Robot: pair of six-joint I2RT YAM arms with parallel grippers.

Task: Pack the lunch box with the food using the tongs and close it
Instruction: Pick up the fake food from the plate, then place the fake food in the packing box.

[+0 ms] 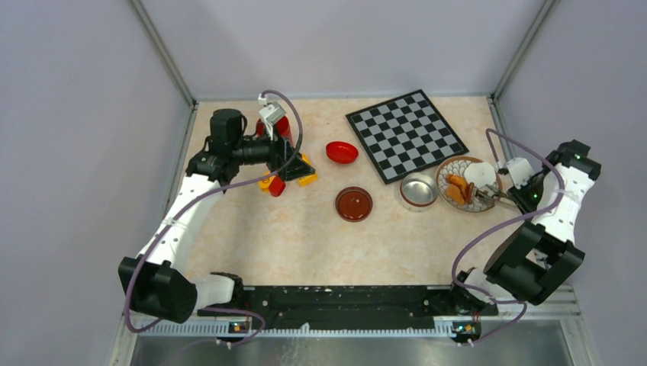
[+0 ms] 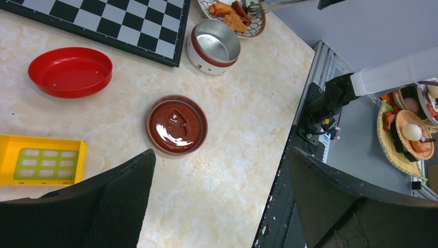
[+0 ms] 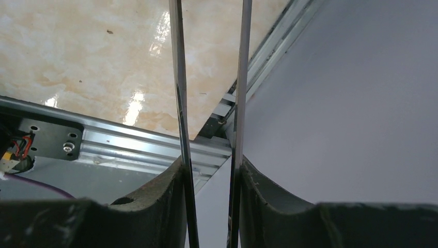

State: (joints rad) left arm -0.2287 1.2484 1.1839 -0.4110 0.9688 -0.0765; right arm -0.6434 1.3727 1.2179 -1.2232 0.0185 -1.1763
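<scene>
The lunch box (image 1: 419,191) (image 2: 213,46), a small steel pot with a reddish rim, stands open and empty beside the patterned plate (image 1: 456,165). Orange-brown food pieces (image 1: 458,187) (image 2: 230,13) lie on that plate. My right gripper (image 1: 510,194) (image 3: 209,168) is shut on the tongs (image 3: 178,77), pressing on both thin silver arms. The tongs (image 1: 488,195) reach over the plate's right side, with their tips at the food. My left gripper (image 1: 294,164) (image 2: 219,155) hangs open and empty over the table's left back part.
A glossy brown-red round lid (image 1: 354,203) (image 2: 177,124) lies left of the lunch box. A red bowl (image 1: 342,152) (image 2: 70,71) and a chessboard (image 1: 405,135) sit behind it. Yellow and red toy blocks (image 1: 276,184) lie under my left gripper.
</scene>
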